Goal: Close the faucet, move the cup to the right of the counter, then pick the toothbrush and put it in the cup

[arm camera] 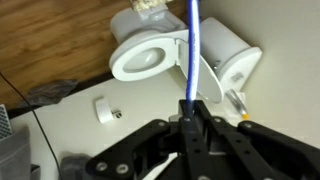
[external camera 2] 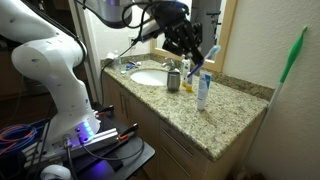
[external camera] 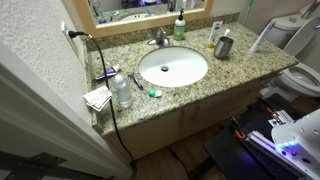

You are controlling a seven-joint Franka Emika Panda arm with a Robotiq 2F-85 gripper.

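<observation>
My gripper (external camera 2: 200, 50) hangs above the counter (external camera 2: 230, 115), shut on the thin blue toothbrush (external camera 2: 211, 52). In the wrist view the toothbrush (arm camera: 191, 55) sticks out straight from between the closed fingers (arm camera: 190, 125). The dark grey cup (external camera 2: 173, 80) stands on the counter below and to the left of the gripper. It also shows to the right of the white sink (external camera: 173, 68), near the wall (external camera: 223, 46). The chrome faucet (external camera: 158, 40) stands behind the basin. I cannot tell if water runs. The gripper is out of view in the overhead exterior view.
A green soap bottle (external camera: 179, 28) and a white tube with a yellow-orange cap stand at the back. A blue-and-white tube (external camera 2: 203, 88) stands beside the cup. A clear water bottle (external camera: 122, 92) and small items lie left of the sink. A white toilet (arm camera: 150, 55) is beyond the counter.
</observation>
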